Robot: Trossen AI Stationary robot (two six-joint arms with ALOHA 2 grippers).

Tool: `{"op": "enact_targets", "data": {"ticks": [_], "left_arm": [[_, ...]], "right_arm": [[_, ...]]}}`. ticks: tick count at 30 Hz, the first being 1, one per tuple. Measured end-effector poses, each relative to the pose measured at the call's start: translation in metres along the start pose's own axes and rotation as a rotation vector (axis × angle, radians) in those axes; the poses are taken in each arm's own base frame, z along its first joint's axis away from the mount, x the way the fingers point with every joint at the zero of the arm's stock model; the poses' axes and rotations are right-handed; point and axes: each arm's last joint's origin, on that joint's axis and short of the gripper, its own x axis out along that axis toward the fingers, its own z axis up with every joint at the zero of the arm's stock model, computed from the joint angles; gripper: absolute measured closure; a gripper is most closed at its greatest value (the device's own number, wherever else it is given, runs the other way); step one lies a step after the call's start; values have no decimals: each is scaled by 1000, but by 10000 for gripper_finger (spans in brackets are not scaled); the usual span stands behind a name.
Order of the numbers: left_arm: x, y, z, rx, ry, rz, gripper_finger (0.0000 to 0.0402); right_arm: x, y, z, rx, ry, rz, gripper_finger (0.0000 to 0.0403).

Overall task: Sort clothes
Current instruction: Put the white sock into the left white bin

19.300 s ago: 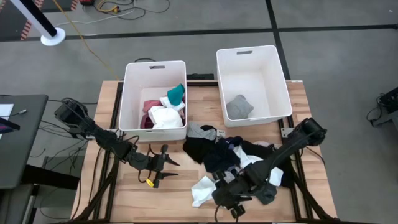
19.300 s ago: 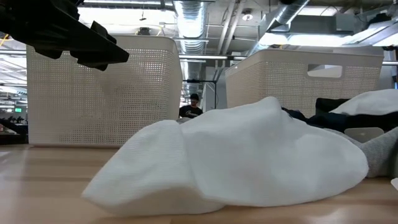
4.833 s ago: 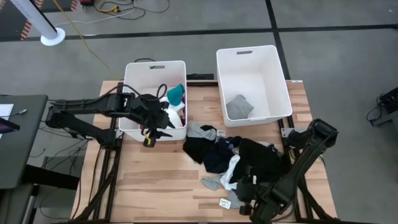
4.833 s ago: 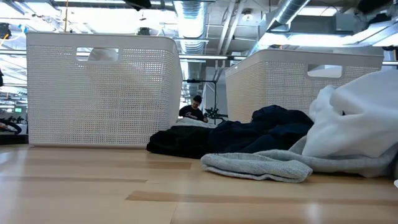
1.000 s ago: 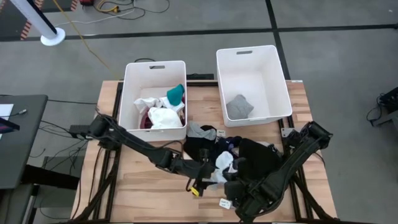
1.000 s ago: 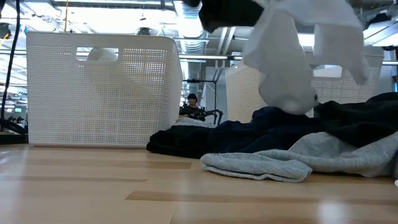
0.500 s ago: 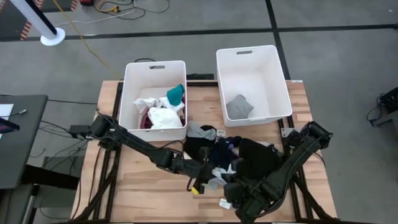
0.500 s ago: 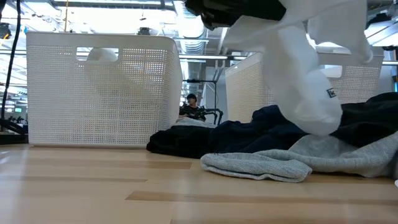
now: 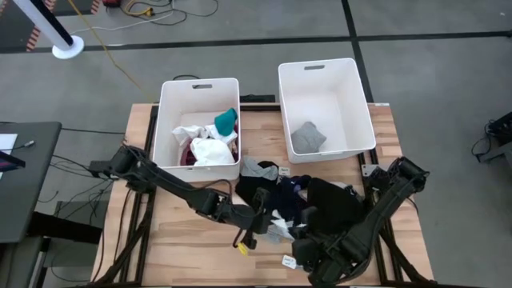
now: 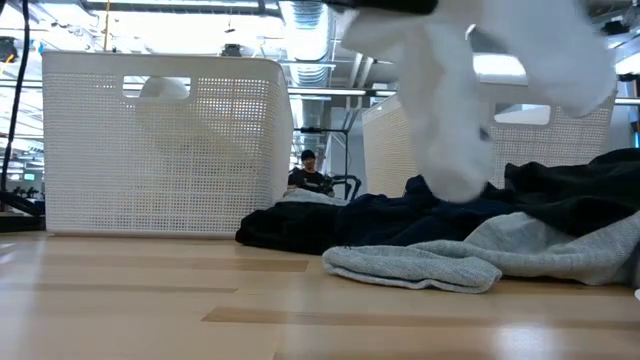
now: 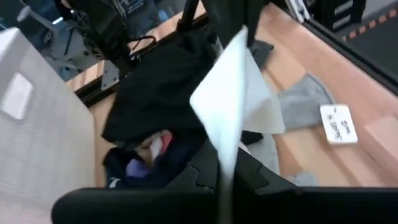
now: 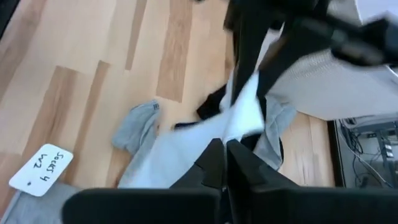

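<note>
A white garment point(image 9: 280, 223) hangs in the air between my two grippers, over the near middle of the table. In the low view, the white garment point(image 10: 455, 100) droops in blurred folds above the dark pile of clothes point(image 9: 320, 196). My left gripper point(image 9: 262, 211) comes from the table's left and is shut on one end. My right gripper point(image 9: 301, 237) comes from the near right and is shut on the other end. A grey sock point(image 10: 410, 265) lies flat on the table by the pile. My left gripper pinches one end of the white garment point(image 11: 227, 140) between its two fingers, slanting down from the table's left. The cloth runs on to my right gripper point(image 11: 229, 25) and is lifted clear of the table. My right gripper pinches the garment's other end point(image 12: 239, 121) between its two fingers, slanting down from the near right. The cloth rises from the fingers toward my left gripper point(image 12: 249, 37), and loose folds hang below.
Two white bins stand at the far side: the left bin point(image 9: 166, 120) holds pink, white and teal clothes, the right bin point(image 9: 365, 104) one grey piece point(image 9: 307, 138). A paper tag point(image 9: 289, 261) lies on the wood near my right gripper. Bare wood lies at the near left.
My left gripper has rolled, risen a little and taken hold of the white garment that hung from my right gripper. The garment's hanging part has swung about above the pile and is now drawn between the two grippers.
</note>
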Motion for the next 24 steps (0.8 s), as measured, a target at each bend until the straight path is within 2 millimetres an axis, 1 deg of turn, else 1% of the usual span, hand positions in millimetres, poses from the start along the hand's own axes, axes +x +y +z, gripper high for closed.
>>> {"op": "enact_targets", "data": {"ticks": [2,5,11,14,16,18,21,24], "left_arm": [[-9,5,3,24,9,7,398],[-28,14,9,50,28,20,399],[-77,39,22,60,36,57,400],[-102,51,28,33,5,68,400],[-119,58,32,16,-16,75,400],[-133,65,34,-1,-36,81,401],[-152,72,34,-14,-42,94,401],[-169,80,32,-12,-18,144,401]], "right_arm": [[-1,-1,-3,24,17,-7,361],[-3,-1,-6,37,39,-12,323],[-4,0,-8,70,47,-17,220],[-4,0,-8,79,46,-17,183],[-4,0,-8,87,46,-17,171],[-5,0,-8,92,46,-16,167],[-8,3,-9,94,44,-4,168],[-12,6,-12,106,45,3,174]]}}
